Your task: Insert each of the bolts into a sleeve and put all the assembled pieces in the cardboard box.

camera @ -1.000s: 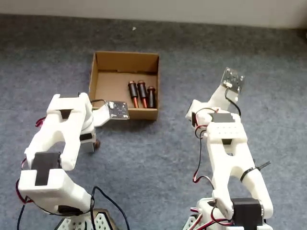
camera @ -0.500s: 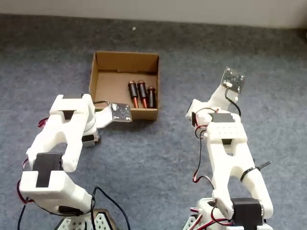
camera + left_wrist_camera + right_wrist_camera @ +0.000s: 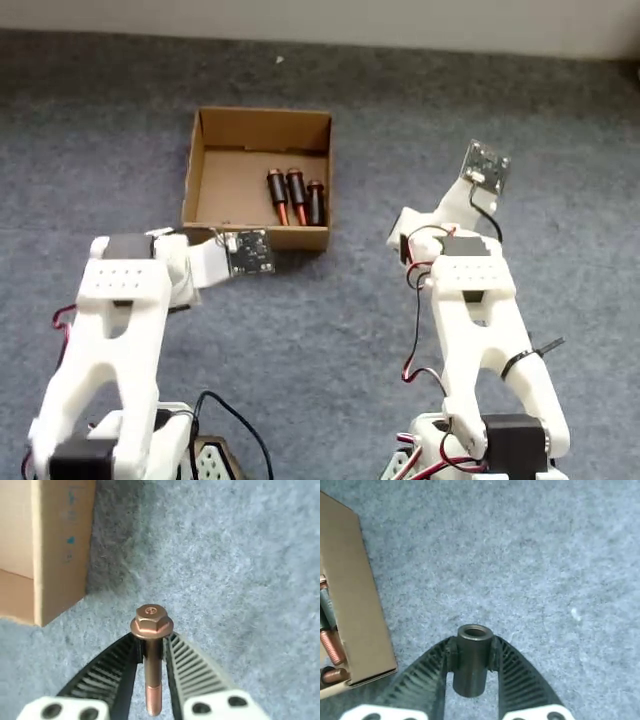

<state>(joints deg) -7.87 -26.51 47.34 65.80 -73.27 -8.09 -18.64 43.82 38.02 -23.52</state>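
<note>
Bolt [image 3: 152,662]: copper-coloured, hex head outward, shank clamped between the closed fingers of the left gripper [image 3: 152,640], over grey carpet [image 3: 225,555] near the cardboard box [image 3: 60,545].
Sleeve [image 3: 471,660]: dark, pinched in the right gripper [image 3: 471,645], open bore facing outward.
Assembled pieces [image 3: 297,195]: three, side by side inside the box.

A grey, short-piled carpet [image 3: 330,330] covers the table — its nap mottled light and dark. Along the far edge runs a pale, plain strip [image 3: 400,15]. The light is soft and even, with faint shadows; a small white speck [image 3: 575,614] lies on the pile.
</note>
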